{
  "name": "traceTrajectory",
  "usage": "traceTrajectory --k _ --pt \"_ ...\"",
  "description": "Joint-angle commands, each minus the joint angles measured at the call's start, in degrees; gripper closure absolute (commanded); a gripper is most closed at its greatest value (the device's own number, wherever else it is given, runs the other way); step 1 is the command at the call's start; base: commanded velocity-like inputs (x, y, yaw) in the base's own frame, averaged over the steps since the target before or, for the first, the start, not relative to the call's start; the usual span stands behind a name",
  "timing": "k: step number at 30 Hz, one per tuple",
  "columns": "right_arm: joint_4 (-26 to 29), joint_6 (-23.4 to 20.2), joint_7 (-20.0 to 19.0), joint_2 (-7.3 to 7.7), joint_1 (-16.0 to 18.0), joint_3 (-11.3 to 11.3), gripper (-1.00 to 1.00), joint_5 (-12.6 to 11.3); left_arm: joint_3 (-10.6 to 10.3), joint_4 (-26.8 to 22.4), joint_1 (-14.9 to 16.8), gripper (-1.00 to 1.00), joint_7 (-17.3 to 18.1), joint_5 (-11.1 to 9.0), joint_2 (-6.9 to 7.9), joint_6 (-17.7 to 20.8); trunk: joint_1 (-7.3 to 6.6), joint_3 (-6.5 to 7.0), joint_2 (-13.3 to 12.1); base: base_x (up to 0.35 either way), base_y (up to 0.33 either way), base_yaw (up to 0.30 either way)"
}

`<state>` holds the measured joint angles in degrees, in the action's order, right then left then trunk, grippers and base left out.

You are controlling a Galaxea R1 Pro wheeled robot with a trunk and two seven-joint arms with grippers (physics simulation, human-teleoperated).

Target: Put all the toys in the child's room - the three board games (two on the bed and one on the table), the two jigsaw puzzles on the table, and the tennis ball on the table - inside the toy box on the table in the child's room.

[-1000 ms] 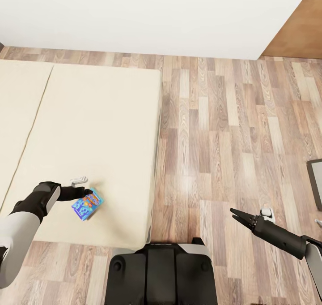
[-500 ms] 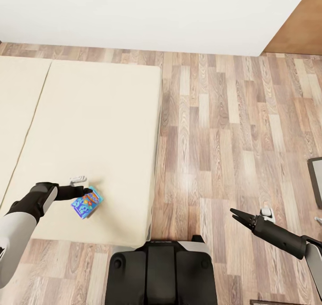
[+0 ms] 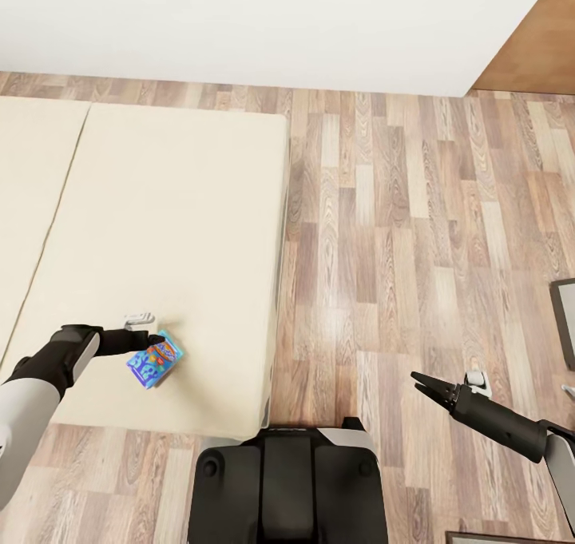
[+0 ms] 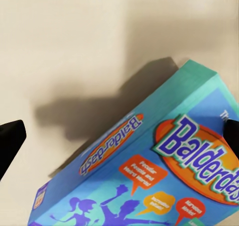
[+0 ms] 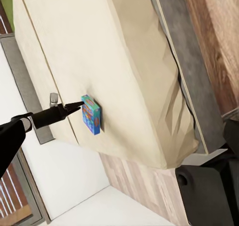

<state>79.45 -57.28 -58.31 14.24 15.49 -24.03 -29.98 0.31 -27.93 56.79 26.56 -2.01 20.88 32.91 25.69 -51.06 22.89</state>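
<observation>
The wood-plank floor [image 3: 415, 232] takes up most of the head view, running under a white wall [image 3: 263, 25] at the far side; a brown panel [image 3: 539, 49] closes the far right corner. The bed [image 3: 152, 240], a wide flat beige mattress with a seam running down its left part, lies on the robot's left with its near right corner just ahead of the robot's dark base [image 3: 287, 488]; the right wrist view shows the same mattress from the side, its pale cover hanging down to a grey frame.

The left arm, white at the upper part and black toward the wrist, reaches in over the near part of the bed; the left gripper [image 3: 152, 340] sits at the top corner of the light blue board game [image 3: 155, 359], a thin box printed "Balderdash" in purple on an orange oval; the box stands tilted on the mattress near the bed's front edge, casting a shadow on the cover; in the left wrist view one dark fingertip [image 4: 10, 141] is clear of the box on one side and the other touches its printed face at the far edge, so the jaws are spread wide and not clamped.

The right gripper [image 3: 422, 383] hangs over bare floor to the right of the base, well apart from the bed, its jaws parted and holding nothing.
</observation>
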Motion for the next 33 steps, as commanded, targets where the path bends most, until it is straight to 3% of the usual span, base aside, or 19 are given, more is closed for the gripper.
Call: traceTrajectory --k 1,10,33 --pt "0.01 -0.2 -0.23 0.0 0.01 -0.05 -1.0 0.12 0.19 0.41 -0.07 -1.0 -3.41 1.07 -2.65 -0.11 0.09 -0.07 0.03 0.0 0.0 0.0" --pt "0.0 -0.2 -0.23 0.0 0.06 -0.05 -1.0 0.17 0.05 0.42 -0.1 -1.0 -0.91 1.13 -2.58 -0.29 0.09 -0.08 0.03 0.0 0.0 0.0" --pt "-0.02 -0.14 -0.23 0.0 0.05 -0.05 -1.0 0.17 0.04 0.42 -0.1 -1.0 -0.55 1.05 -2.36 -0.31 0.09 -0.08 0.03 0.0 -0.041 0.0"
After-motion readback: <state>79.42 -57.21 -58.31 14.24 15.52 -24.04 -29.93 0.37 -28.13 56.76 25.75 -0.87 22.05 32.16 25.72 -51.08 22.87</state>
